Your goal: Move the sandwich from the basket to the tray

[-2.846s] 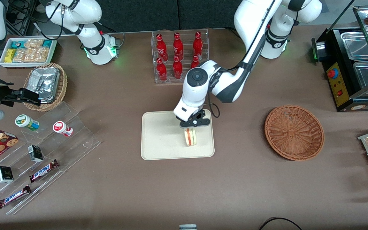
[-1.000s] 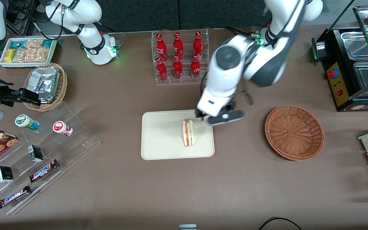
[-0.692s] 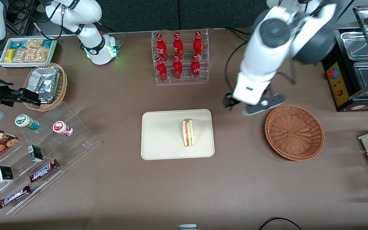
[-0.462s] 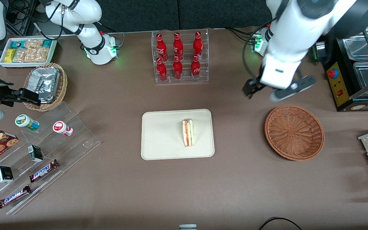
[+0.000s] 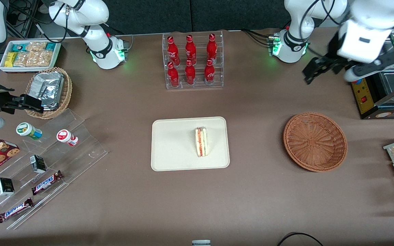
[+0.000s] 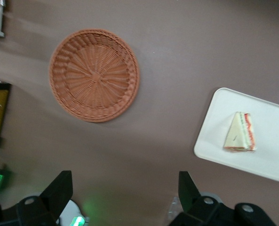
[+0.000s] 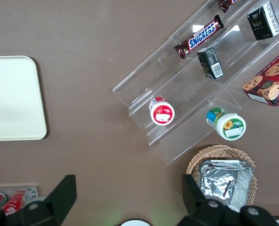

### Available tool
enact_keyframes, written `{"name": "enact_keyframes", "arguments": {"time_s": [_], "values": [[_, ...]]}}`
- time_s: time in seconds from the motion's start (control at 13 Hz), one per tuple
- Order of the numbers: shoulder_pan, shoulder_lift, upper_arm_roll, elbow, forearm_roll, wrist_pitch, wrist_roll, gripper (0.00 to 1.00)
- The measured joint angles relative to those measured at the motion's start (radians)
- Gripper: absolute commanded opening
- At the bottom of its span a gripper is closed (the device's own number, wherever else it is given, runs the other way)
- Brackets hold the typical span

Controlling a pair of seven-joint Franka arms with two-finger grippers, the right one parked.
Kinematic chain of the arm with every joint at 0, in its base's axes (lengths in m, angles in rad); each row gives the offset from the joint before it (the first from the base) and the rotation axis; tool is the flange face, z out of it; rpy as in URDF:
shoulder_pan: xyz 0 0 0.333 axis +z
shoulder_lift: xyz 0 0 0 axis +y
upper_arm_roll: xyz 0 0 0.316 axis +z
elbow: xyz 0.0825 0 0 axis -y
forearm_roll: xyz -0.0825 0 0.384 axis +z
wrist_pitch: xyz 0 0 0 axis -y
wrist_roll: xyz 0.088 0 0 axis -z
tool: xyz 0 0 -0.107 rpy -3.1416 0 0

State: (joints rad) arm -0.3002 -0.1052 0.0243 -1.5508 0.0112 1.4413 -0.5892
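Front cam: high, looking steeply down at the whole table (image 5: 258, 205) from the side facing the robots, wide and far. It takes in both arm bases, the tray (image 5: 173, 150) mid-table and the basket (image 5: 315, 141) toward the working arm's end.

Left wrist cam: on the raised working arm, facing straight down from well above the table. The hand (image 6: 125, 193) sits at the frame edge, fingers (image 6: 59, 190) spread wide. Shares the basket (image 6: 94, 75), tray (image 6: 271, 165) and sandwich (image 6: 240, 133) with front cam.

Right wrist cam: also straight down, over the parked arm's end. Shares a tray corner (image 7: 17, 99), the clear stepped rack (image 7: 195, 94) and foil-packet basket (image 7: 221, 176) with front cam.
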Motion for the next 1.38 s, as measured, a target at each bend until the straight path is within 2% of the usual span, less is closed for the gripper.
{"name": "enact_keyframes", "arguments": {"time_s": [0.31, 0.62, 0.92, 1.38], "values": [[0.156, -0.021, 0.002, -0.007, -0.002, -0.055, 0.320, 0.99], [0.246, -0.040, 0.016, -0.052, -0.003, -0.070, 0.543, 0.99], [0.239, -0.072, 0.025, -0.106, -0.034, -0.055, 0.592, 0.99], [0.224, -0.193, 0.020, -0.330, -0.035, 0.078, 0.593, 0.99]]}}
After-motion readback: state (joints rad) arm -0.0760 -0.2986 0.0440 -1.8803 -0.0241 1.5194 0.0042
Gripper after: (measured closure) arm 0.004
